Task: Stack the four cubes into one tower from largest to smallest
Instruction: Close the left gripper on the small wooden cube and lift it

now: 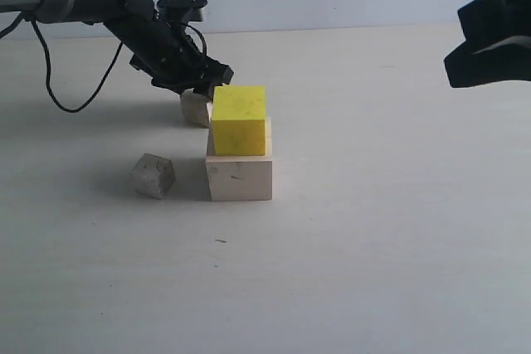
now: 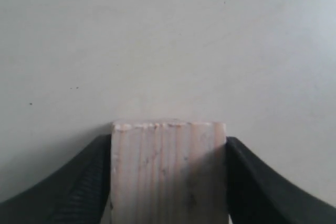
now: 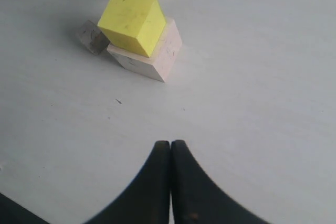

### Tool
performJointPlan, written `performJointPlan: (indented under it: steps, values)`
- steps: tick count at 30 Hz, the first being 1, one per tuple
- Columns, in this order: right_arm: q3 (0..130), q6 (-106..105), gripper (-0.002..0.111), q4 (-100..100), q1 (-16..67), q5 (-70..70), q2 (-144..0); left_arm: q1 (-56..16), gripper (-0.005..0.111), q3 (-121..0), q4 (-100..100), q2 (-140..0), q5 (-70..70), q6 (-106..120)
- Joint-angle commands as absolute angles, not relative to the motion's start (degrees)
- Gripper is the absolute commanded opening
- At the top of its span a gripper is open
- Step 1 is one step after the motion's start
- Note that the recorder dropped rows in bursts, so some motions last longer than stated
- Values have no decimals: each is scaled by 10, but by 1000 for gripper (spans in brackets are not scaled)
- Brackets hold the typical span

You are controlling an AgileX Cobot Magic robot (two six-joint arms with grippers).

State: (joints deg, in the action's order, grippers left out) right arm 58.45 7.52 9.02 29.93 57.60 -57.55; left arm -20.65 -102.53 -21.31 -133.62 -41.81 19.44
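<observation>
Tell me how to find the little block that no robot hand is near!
Find the yellow cube sitting on the large pale wooden cube on the table. In the exterior view, the small greyish cube lies just left of that big one, apart from it. Unlike the other small cube behind, which the left gripper straddles, it sits alone.

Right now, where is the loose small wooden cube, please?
In the exterior view, the loose small cube lies left of the large wooden cube, apart from it.

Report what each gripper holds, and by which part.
The left gripper grips the small wooden cube by two opposite side faces, with the cube on the table. The right gripper is shut on nothing.
</observation>
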Motion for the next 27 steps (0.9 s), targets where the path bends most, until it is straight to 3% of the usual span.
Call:
performJointPlan:
  steps: [1,8,16,27]
  values:
    - [581,75,0,88,300,572,-574,-199,0,-1034,-196,-1305,-436,190]
    - [581,76,0,72,300,571,-574,-156,0,-1058,-200,-1240,-529,201]
    - [581,44,0,69,300,571,-574,-120,0,-1080,-305,-1160,-700,447]
    - [581,16,0,72,300,570,-574,-177,0,-1090,-345,-1116,-700,553]
